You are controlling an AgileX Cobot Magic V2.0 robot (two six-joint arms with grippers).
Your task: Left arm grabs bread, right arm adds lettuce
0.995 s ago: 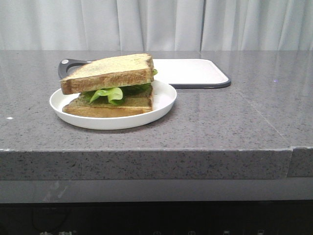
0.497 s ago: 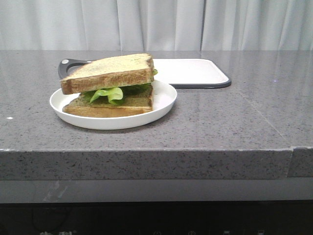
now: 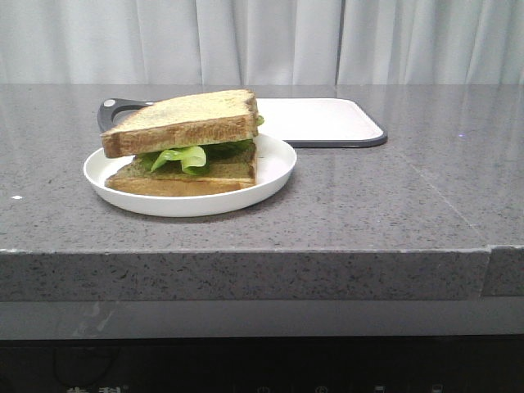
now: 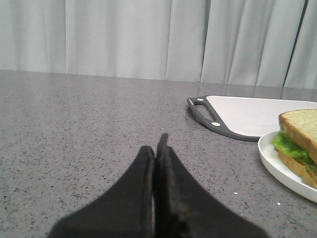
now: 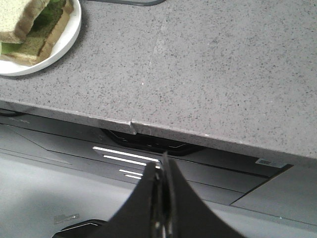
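Left gripper: fingers pressed together, holding nothing, low over bare countertop. Right gripper: fingers pressed together, beyond the front edge. One white plate near the front-left carries two slices: bread on top, lettuce sandwiched, one lower slice. One cutting board lies behind, toward the rear edge.

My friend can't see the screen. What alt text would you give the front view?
A lettuce sandwich, thick toasted bread on top of a thinner slice, sits on a white plate on a grey stone counter. A white cutting board lies behind it, before pale curtains; no robot arms show.
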